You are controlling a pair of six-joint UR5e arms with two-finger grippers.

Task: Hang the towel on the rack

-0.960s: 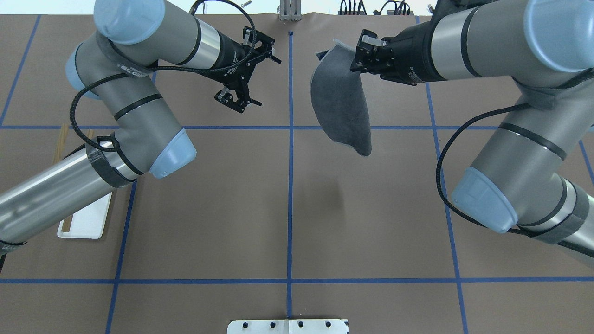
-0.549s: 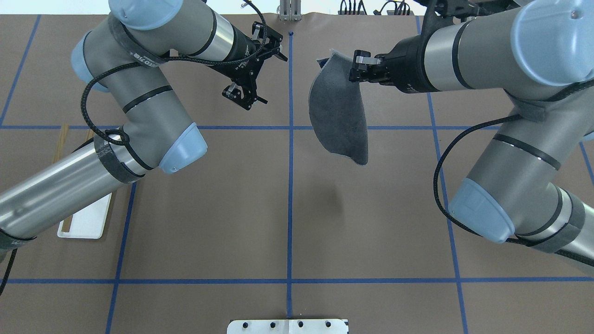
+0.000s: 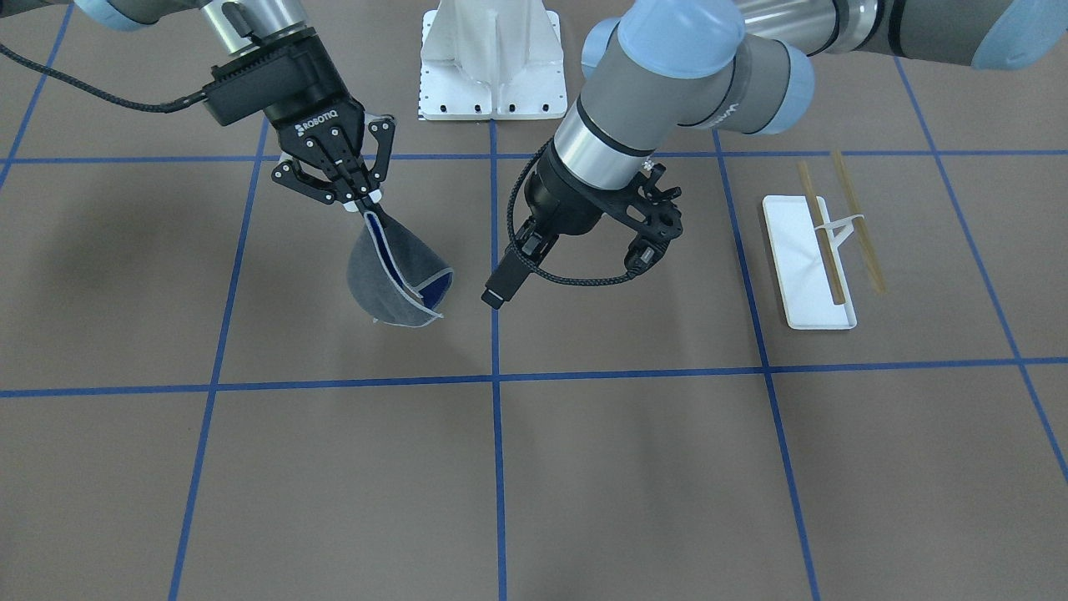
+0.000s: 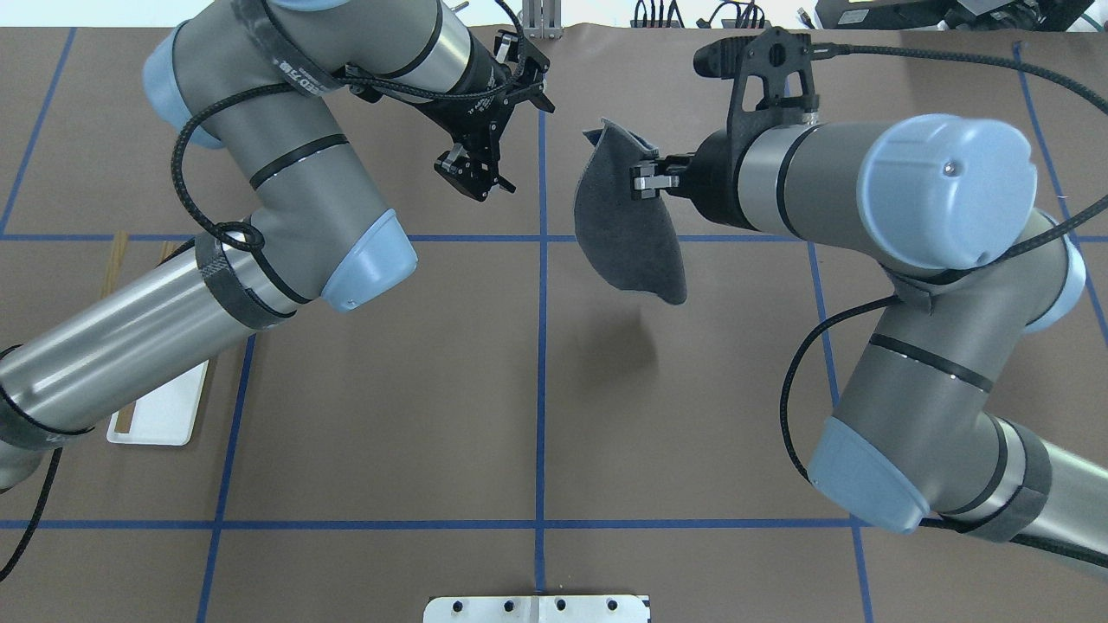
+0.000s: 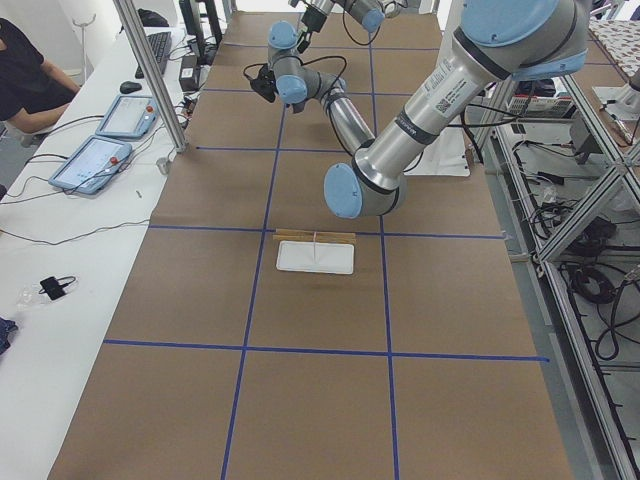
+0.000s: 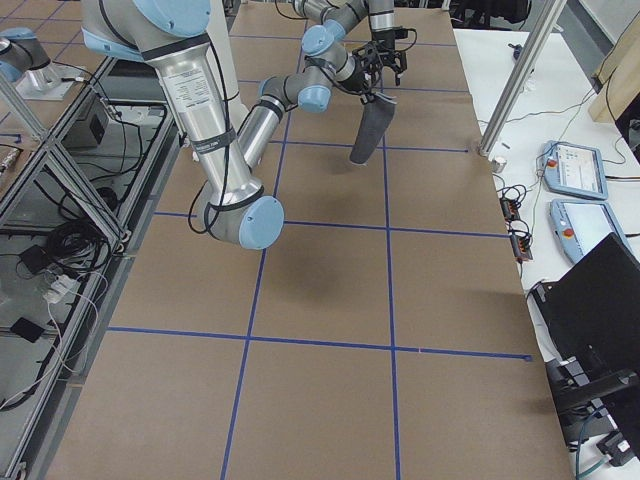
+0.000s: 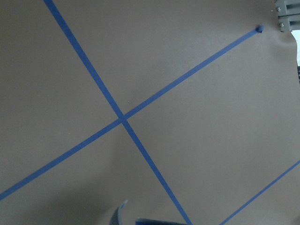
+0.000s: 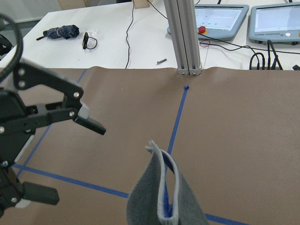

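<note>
Overhead exterior: right fingers (image 4: 645, 183) pinch the towel (image 4: 628, 225) aloft, left fingers (image 8: 89, 123) spread wide nearby, rack (image 4: 160, 415) well apart

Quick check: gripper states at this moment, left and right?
Left gripper: open, holding nothing.
Right gripper: shut on the towel, which hangs from it.

An open gap separates the left hand (image 4: 475, 176) from the towel (image 4: 628, 227).
</note>
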